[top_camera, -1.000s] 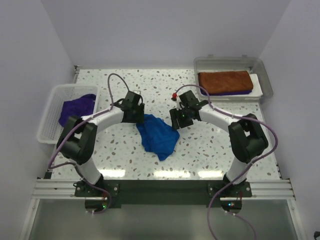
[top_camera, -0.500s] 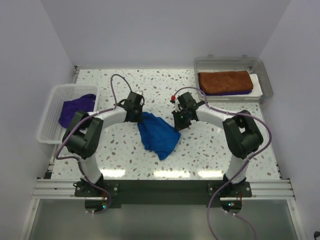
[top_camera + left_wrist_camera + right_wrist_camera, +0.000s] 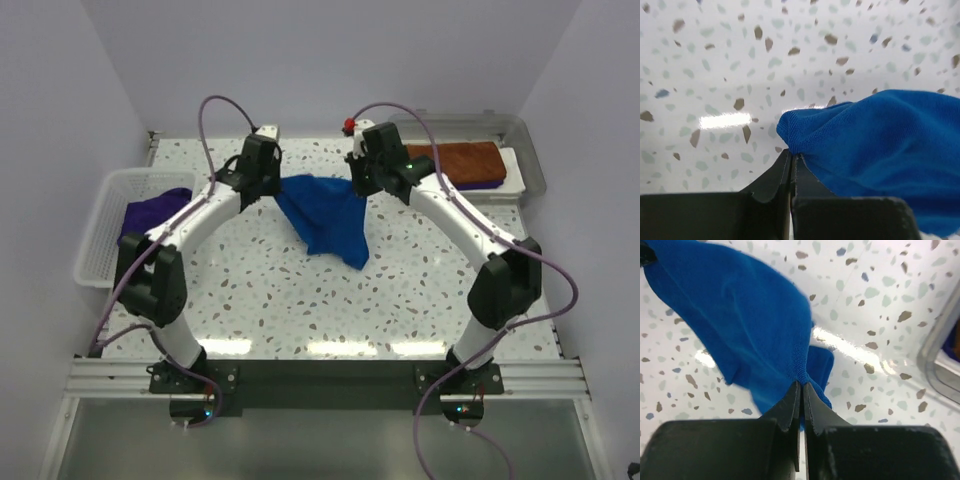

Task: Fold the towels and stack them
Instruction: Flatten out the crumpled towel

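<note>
The royal blue towel [image 3: 325,215] hangs in the air between my two grippers, stretched along its top edge with the rest drooping down toward the table. My left gripper [image 3: 272,187] is shut on its left corner; in the left wrist view the towel [image 3: 880,145] bunches at the gripper [image 3: 791,156]. My right gripper [image 3: 357,186] is shut on the right corner, where the towel [image 3: 735,315] pinches in at the closed gripper [image 3: 802,386]. A rust-brown towel [image 3: 455,160] lies folded in the grey tray [image 3: 533,168] on top of a purple one. Another purple towel [image 3: 155,212] lies crumpled in the white basket [image 3: 100,225].
The terrazzo table [image 3: 250,290] runs under both arms. The white basket sits at its left edge and the grey tray at the back right corner. White walls close the back and sides. A metal rail [image 3: 330,375] carries the arm bases at the front.
Both grippers closed on the blue towel's corners where it lay crumpled, then rose and moved toward the back, lifting it so it now hangs spread between them.
</note>
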